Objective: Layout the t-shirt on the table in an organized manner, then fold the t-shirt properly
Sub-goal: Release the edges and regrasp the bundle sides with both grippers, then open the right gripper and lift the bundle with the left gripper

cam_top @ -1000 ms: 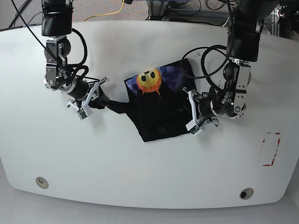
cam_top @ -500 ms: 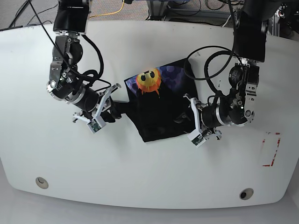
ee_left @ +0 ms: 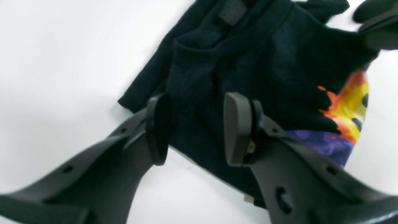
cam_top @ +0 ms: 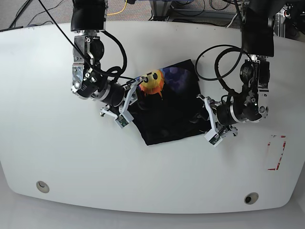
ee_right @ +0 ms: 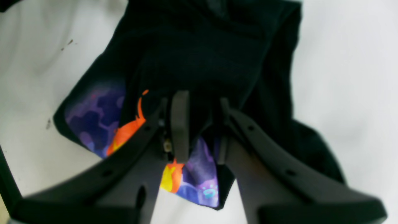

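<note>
A black t-shirt point(cam_top: 167, 107) lies bunched in a rough, doubled-over square near the middle of the white table point(cam_top: 57, 157), its yellow-and-orange print point(cam_top: 152, 82) turned up at the corner farthest from the table's front edge, with purple showing just beside it. The cloth looks soft, light and limp (the sort that sags and trails rather than holding a shape), so it should lift easily but will drag on the glossy top and slump wherever it is unsupported; the sensible places to take hold appear to be its outer hems and corners, pinched through a single layer where possible, so the folds can be pulled open flat. On one side of the shirt, the right gripper point(ee_right: 199, 124) is clenched on a fold of black fabric, its pads nearly together with cloth pinched between them and the print hanging just below. On the opposite side, the left gripper point(ee_left: 194, 127) hovers above the shirt's edge with its pads parted and no cloth between them. Beyond the shirt, well apart toward one end of the table, a red-outlined mark point(cam_top: 276, 152) is visible, and two round metal fittings point(cam_top: 43, 186) sit near the front edge.
</note>
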`<state>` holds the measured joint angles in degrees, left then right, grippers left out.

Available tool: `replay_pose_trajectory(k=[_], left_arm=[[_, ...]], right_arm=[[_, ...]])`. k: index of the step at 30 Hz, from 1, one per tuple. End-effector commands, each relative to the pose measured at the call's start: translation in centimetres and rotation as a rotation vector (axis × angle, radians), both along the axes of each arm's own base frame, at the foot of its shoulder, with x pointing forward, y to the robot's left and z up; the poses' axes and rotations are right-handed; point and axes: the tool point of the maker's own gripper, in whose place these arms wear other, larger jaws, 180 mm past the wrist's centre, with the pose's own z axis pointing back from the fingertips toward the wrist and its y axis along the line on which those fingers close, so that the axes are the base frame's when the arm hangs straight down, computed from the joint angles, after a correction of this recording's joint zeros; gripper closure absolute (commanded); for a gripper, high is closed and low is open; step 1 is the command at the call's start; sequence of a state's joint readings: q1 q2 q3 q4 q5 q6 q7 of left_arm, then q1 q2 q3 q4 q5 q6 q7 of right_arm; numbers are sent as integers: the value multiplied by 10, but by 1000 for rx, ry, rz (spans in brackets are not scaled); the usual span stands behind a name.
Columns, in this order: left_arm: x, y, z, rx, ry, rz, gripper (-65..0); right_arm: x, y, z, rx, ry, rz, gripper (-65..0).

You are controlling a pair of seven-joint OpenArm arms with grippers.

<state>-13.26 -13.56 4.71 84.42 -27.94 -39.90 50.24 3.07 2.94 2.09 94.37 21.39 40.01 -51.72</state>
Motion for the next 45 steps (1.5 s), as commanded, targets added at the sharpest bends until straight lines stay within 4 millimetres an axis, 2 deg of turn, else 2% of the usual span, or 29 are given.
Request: replay_pose_trajectory(k=[1,5,11,16,19,23,31,37,41,45], left_arm=[[5,2,12,-18,-39,-2,-251],[2,2,9,-18,-30,-2,-251],[-3,3,4,-15,-16,0,-251],[-10,10,-3,6,2,-5,-251],[-15,5,-8,12,15,-25,-251],[-28,-8,-20,21,47,-70,-251],[-52,-37,-35,30,92,-174,-251],[-62,-69,-36,-10,101,-229,-251],[-65,-88,-33,-52,103,-238,-251],[-68,-107,-28,-97,102,-247,-251]], right_arm=[[6,10,-3,59,-5,10,-130],[3,16,-25,111,41,0,-130],[12,-7,-64,155,89,-70,-130],[22,-30,-73,125,91,-90,-130],[26,-40,-64,100,66,-84,-130],[28,-44,-40,21,17,-28,-130],[27,-34,14,-123,-92,78,-130],[21,-20,51,-163,-194,117,-130],[18,-18,64,-201,-219,131,-130],[12,-19,60,-209,-208,132,-130]])
